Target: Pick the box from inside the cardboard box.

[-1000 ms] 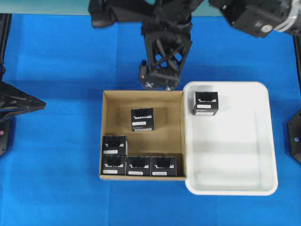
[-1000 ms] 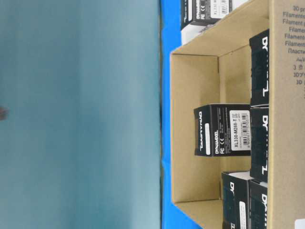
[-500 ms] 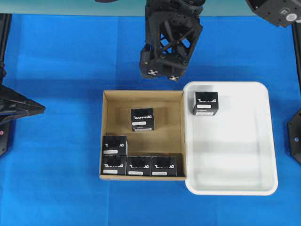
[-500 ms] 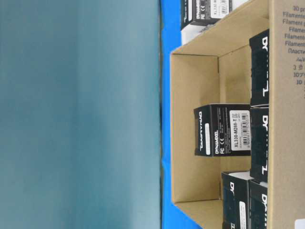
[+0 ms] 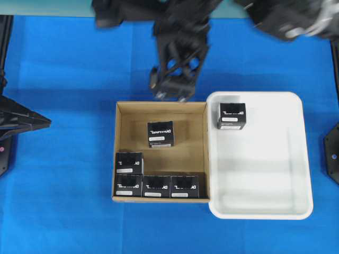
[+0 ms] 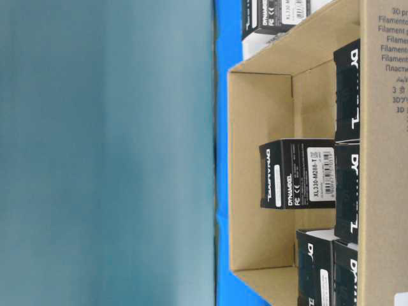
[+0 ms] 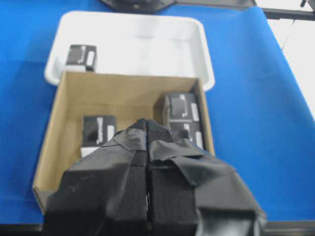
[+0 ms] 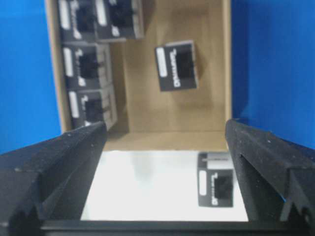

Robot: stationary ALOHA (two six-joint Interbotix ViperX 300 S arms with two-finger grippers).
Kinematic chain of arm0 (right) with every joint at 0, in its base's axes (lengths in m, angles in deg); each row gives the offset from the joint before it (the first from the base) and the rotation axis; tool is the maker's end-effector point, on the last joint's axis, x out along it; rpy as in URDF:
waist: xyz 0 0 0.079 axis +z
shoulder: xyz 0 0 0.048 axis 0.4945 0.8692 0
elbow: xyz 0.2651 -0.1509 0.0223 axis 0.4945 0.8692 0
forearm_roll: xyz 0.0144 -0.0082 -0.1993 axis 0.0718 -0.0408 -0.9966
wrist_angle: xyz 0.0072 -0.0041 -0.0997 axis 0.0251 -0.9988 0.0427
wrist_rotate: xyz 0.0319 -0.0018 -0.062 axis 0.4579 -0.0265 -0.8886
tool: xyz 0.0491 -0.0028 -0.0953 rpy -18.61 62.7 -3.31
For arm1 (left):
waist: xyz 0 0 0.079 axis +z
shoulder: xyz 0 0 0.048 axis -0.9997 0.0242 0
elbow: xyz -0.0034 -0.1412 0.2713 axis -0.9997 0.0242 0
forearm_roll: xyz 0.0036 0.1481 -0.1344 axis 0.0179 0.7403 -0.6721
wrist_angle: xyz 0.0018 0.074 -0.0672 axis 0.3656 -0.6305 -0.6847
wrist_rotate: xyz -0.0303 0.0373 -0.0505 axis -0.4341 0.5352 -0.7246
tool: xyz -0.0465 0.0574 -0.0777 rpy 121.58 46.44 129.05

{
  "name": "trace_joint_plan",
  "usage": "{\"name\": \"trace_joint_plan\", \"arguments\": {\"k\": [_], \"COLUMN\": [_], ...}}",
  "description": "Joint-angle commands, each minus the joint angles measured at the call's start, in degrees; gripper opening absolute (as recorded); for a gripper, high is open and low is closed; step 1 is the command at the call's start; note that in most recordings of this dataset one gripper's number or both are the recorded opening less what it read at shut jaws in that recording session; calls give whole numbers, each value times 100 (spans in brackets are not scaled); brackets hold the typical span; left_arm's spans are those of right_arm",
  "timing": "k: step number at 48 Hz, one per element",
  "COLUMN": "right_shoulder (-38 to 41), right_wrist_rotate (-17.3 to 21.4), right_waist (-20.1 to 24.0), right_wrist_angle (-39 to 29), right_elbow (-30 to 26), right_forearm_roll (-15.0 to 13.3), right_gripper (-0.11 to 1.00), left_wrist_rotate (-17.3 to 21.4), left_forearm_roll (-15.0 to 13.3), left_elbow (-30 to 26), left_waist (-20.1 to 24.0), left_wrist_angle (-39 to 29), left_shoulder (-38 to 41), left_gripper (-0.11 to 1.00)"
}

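Seen from overhead, nearest you along the front wall of the large brown low-walled cardboard box sit three small black rectangular boxes with white lettering, in a row, touching one another; a fourth black box sits just behind the leftmost. Farther in, alone on the bare cardboard floor, stands the small black box with the white label (well apart from the walls and from the others). To its right, the white plastic tray abuts the carton's right wall and carries one more black box in its far left corner. Beyond the carton's far wall, over the blue tabletop, you find the right claw, blurred, its fingers spread wide with nothing between them; its wrist view looks down on tray and carton. In the left wrist view, the left claw is clenched, its taped pads pressed together on nothing.
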Motion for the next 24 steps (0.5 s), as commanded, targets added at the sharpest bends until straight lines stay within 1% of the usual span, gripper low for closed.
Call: {"name": "trace_joint_plan", "arguments": {"k": [1, 11, 19, 24], "right_shoulder": [123, 378, 457, 492], "right_wrist_rotate": [-88, -598, -642, -624], "right_waist": [114, 255, 299, 299], "right_wrist_angle": [281, 1116, 1529, 1986], "right_elbow": [246, 949, 1591, 2074], "right_forearm_roll": [0, 0, -53, -149], "right_gripper": [99, 99, 99, 99], "left_wrist_rotate": [0, 18, 35, 44], "left_forearm_roll": [9, 9, 9, 9], "left_elbow": [-79, -79, -88, -79], "left_waist": [-18, -26, -26, -26], "left_wrist_angle": [26, 26, 18, 18], "left_shoulder": [9, 9, 9, -9], "left_gripper": [-7, -7, -7, -7]}}
